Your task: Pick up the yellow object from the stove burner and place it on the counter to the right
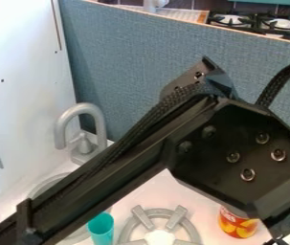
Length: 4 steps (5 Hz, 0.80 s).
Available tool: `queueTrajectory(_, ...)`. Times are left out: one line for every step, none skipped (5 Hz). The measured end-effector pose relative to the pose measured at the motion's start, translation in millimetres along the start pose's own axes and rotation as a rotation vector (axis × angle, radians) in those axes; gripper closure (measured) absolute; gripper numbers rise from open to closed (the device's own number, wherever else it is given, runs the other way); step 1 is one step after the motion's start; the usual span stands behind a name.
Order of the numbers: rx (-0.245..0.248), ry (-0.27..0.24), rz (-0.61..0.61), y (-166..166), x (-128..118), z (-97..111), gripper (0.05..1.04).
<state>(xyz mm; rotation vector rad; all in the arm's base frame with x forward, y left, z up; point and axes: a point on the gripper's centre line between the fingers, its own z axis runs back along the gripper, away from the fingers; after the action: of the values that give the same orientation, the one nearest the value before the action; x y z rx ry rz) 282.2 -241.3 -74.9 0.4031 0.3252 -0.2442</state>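
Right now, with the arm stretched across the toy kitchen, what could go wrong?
The black arm overlaps the top of the orange-and-red can in this view; if it is as close as it looks, a small shift might knock the can. A low sweep could tip the teal cup. The arm also hides part of the sink, so contact there might go unseen.

White panel [26,43] at left, small dark holes [3,80] noted, meets a blue-grey textured partition [128,57]; beyond its top edge stands a stovetop [231,20] with black grates [254,23].
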Motion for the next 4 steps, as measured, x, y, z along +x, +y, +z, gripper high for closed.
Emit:
queueTrajectory(-0.034,-0.053,-0.005,2,-3,0,0.494)
queueTrajectory(-0.088,-0.086,-0.044,-1,-10,-3,0.195)
queueTrajectory(-0.151,-0.155,-0.039,4,-21,12,0.073)
queueTrajectory(-0.18,-0.206,-0.029,7,-30,24,0.077)
